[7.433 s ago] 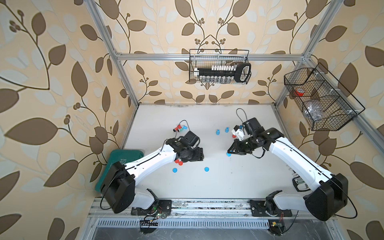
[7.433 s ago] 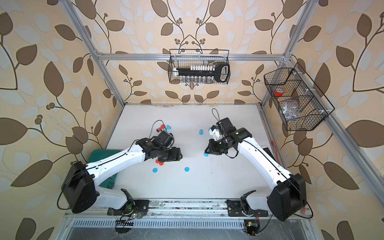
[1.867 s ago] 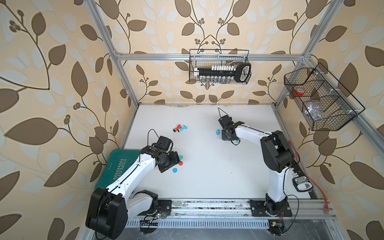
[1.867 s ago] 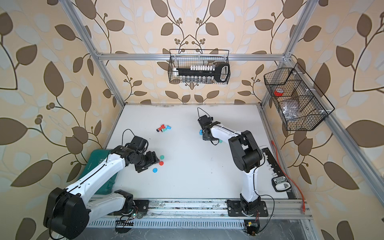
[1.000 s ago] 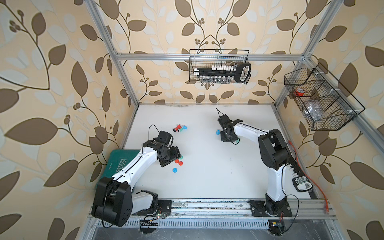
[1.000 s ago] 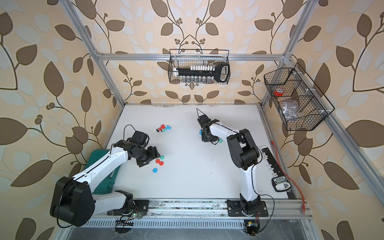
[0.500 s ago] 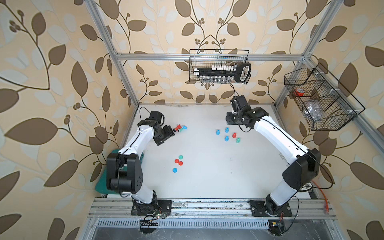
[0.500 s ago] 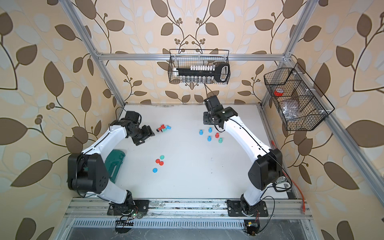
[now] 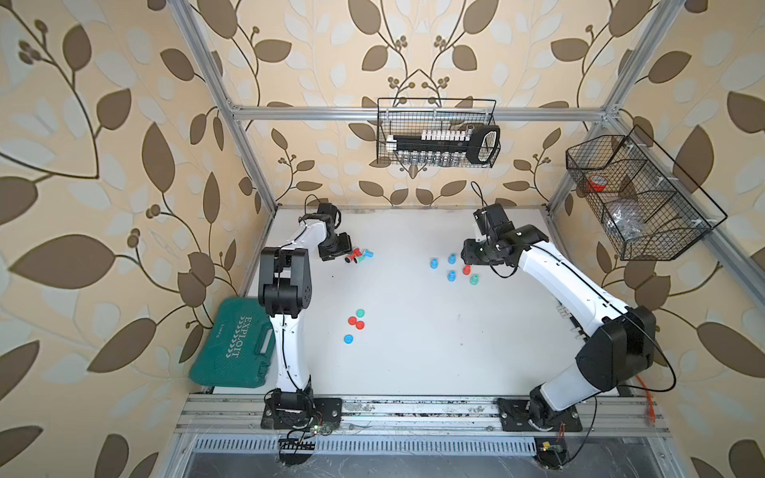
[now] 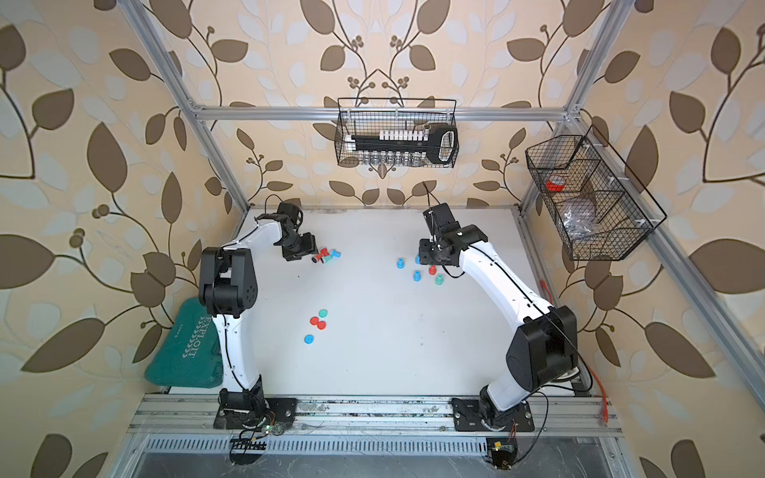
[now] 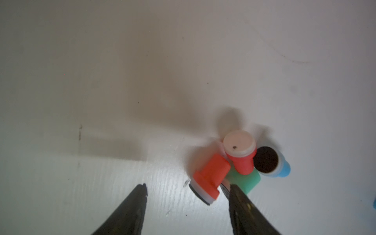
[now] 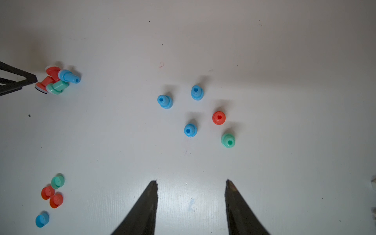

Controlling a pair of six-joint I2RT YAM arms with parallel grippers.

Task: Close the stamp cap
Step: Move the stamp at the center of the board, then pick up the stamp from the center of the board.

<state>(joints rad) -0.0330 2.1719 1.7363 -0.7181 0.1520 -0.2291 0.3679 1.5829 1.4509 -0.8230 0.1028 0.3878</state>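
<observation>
Left gripper (image 11: 188, 185): jaws apart, empty, beside far-left toppled stamps (image 11: 211, 175). Right gripper (image 12: 191, 181): apart, empty. Green tool case (image 9: 238, 347): "EXPLOIT".

arms: left arm (image 9: 289, 351), right arm (image 9: 573, 283), white shells
joints: black housings
cables: thin black, looped at wrists
bases: black plates
grippers: left gripper (image 11: 187, 186), right gripper (image 12: 191, 181), black tapered fingers

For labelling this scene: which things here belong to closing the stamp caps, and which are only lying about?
Job: pile of four lying stamps; four loose caps; five upright stamps.
Lying about: green tool case; wire basket on the back wall; wire basket on the side wall.
</observation>
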